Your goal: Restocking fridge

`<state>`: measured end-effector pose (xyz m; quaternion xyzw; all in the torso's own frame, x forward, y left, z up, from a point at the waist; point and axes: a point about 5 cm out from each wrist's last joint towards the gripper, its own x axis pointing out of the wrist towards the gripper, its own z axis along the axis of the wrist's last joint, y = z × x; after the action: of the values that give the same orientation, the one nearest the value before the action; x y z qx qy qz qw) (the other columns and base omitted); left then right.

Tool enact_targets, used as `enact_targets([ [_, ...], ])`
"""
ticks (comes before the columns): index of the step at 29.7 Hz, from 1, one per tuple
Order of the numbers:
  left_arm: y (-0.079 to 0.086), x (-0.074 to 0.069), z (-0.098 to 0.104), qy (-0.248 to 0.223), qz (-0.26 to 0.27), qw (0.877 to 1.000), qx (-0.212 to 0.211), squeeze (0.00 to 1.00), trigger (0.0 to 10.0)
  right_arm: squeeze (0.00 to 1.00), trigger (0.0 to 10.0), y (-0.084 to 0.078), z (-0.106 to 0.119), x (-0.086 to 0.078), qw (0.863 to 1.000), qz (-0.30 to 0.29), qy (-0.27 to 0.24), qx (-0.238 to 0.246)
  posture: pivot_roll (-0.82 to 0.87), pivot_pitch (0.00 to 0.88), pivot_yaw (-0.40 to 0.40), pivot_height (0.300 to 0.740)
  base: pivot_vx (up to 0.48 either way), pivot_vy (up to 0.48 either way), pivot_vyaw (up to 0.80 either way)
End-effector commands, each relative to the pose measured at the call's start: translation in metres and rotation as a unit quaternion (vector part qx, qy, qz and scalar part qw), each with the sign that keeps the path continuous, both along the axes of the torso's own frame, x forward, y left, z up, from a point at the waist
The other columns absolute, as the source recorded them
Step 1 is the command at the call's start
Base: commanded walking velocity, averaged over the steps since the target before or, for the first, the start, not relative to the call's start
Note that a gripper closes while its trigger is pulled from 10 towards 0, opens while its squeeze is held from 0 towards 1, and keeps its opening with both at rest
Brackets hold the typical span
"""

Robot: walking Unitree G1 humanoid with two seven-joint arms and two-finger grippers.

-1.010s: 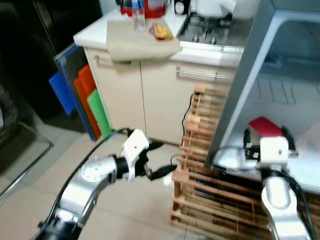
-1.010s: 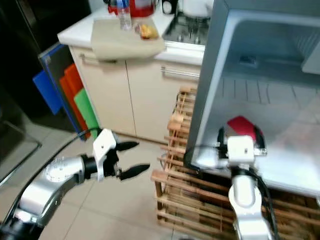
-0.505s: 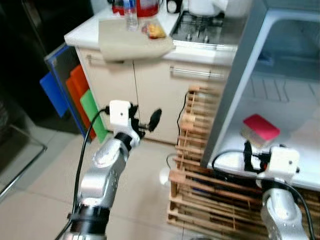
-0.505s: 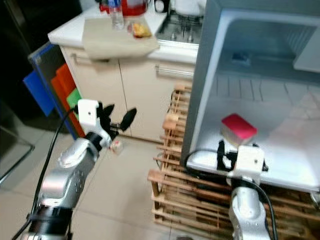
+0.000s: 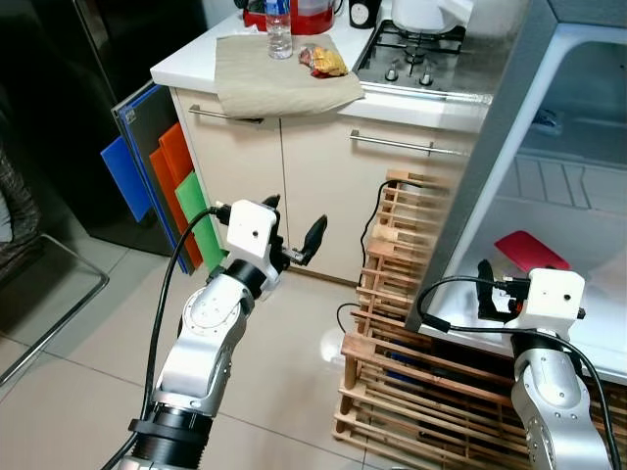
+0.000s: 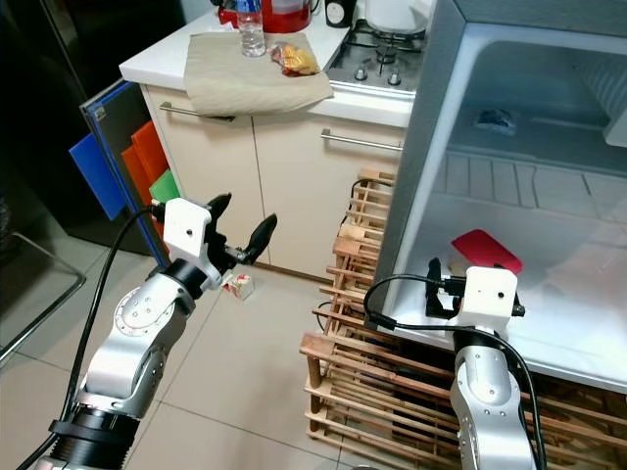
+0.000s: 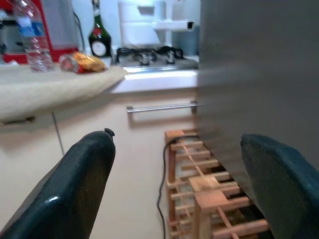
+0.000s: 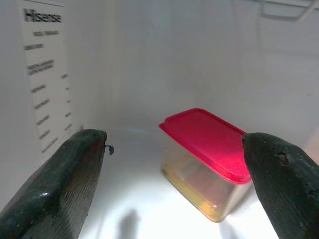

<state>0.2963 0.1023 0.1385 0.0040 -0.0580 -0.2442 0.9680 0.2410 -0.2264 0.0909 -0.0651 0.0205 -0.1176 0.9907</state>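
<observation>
An open fridge [image 6: 460,117] stands at the robot's right, and it serves as the landmark here. On its white shelf sits one clear food box with a red lid [image 8: 207,159], already placed. The right gripper [image 8: 174,189] sits at the fridge's front edge, just in front of the box, its two black fingers spread wide and holding nothing.

The left gripper [image 6: 240,235] is raised well to the left of the fridge, in front of the cream cabinets [image 5: 323,176], fingers also parted and empty. It points toward the worktop [image 5: 186,67] beyond the fridge's left side.

The step in hand looks like fetching the next item. To do it well, the right arm should draw straight back out of the fridge without nudging the box, and the left should reach up over the worktop edge, not into the cabinet handle.

Counted: one red-lidded box in the fridge; on the worktop's beige cloth [image 5: 279,83], one water bottle [image 5: 280,20] and one orange snack packet [image 5: 325,62]; one small carton [image 6: 238,284] on the floor left of the fridge; one wooden rack [image 5: 411,362] under it.
</observation>
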Motion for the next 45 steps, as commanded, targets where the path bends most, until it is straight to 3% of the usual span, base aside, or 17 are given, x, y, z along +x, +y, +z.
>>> enact_targets([
  [1,-0.001,0.002,0.000,0.004,-0.008,1.000,0.001,0.00,10.0,0.00,10.0,-0.001,0.004,0.004,1.000,0.004,-0.006,-0.007,-0.12,0.000,0.060,0.740,0.000,0.000,0.00],
  [11,-0.003,0.003,0.001,0.003,-0.030,0.999,0.012,0.00,10.0,0.00,10.0,0.001,0.006,0.013,1.000,0.000,-0.015,-0.014,-0.12,0.000,0.088,0.740,-0.244,0.000,0.00],
  [26,-0.003,0.005,0.000,0.004,-0.041,0.999,0.020,0.00,10.0,0.00,10.0,0.008,-0.001,0.012,1.000,0.003,-0.002,-0.015,-0.13,0.000,0.093,0.740,-0.325,0.000,0.00],
  [36,-0.005,0.006,-0.001,0.007,-0.045,0.999,0.015,0.00,10.0,0.00,10.0,0.004,-0.006,0.006,1.000,-0.004,0.008,-0.022,-0.15,0.000,0.107,0.740,0.000,0.000,-0.72],
  [45,-0.007,0.008,0.002,-0.003,-0.053,0.999,0.003,0.00,10.0,0.00,10.0,0.006,-0.008,0.003,1.000,0.000,0.007,-0.026,-0.15,0.000,0.110,0.740,0.187,-0.258,0.00],
])
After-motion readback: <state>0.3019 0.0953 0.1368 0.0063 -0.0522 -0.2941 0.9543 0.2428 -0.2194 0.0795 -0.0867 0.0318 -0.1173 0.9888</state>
